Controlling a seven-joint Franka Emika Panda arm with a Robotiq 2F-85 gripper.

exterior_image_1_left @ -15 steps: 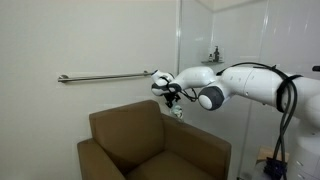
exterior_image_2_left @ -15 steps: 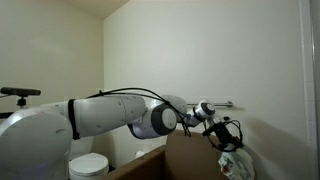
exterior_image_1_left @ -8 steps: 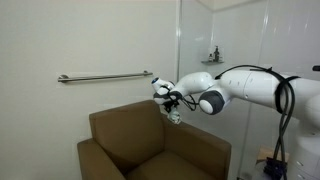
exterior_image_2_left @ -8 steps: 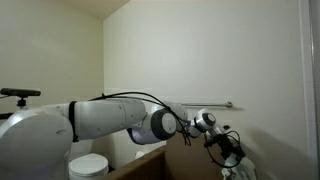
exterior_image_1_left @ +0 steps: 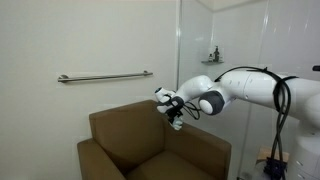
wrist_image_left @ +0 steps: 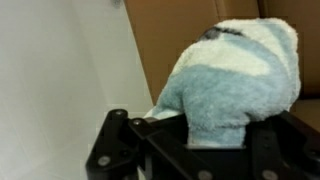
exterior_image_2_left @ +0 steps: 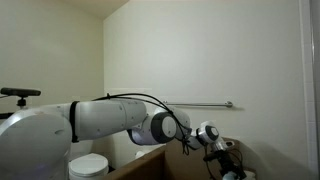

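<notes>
Legible markings: none. Checked the cloth [wrist_image_left: 235,85], armchair [exterior_image_1_left: 125,135], wall rail [exterior_image_1_left: 105,77] and arm casing [exterior_image_1_left: 250,85] across all views; no text, label, brand, number or sign is readable.

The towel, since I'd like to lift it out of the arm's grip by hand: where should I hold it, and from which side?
I'd take the free bunched end of the towel, coming from the side opposite the end effector, which is shut on its narrow end. That bulge is thick, rounded and clear.
</notes>
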